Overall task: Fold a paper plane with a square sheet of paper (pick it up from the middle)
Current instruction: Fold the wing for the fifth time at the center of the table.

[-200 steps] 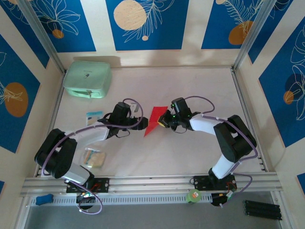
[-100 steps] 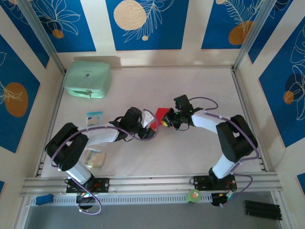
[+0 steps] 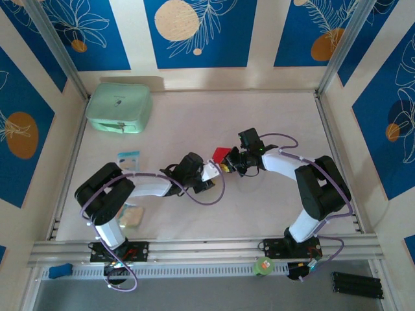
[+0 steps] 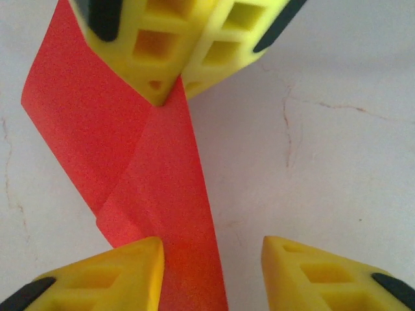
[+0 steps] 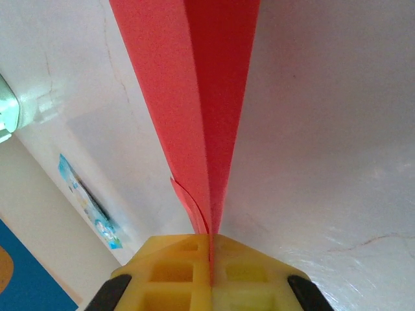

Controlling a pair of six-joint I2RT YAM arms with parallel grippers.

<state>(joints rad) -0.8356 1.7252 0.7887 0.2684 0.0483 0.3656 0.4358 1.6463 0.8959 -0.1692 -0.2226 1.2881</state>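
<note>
Pale table (image 3: 272, 201), blue leaf-print panels (image 3: 194, 45) on the walls: the right gripper (image 5: 211, 269) has its jaws pressed together on one end of the red paper plane (image 5: 201, 97), the folded layers pinched flat between the yellow pads (image 5: 175, 272). Facing it, the left gripper (image 4: 214, 275) stands with jaws apart. The paper's other end runs down between them, closer to the finger (image 4: 123, 275) at the lower left of the left wrist view, and is not clamped. In the overhead view the two grippers meet nose to nose near the middle of the frame, the red fold held between them.

The paper looks feather-light, thin and floppy, stiff only along its creases. A hard squeeze or a tug would likely crumple or tear it, so the safest hold is probably on the layered spine, close to the fold.

A mint-green case (image 3: 118, 107) sits in the upper left, and a small pale packet (image 3: 128, 159) lies near the left arm.
</note>
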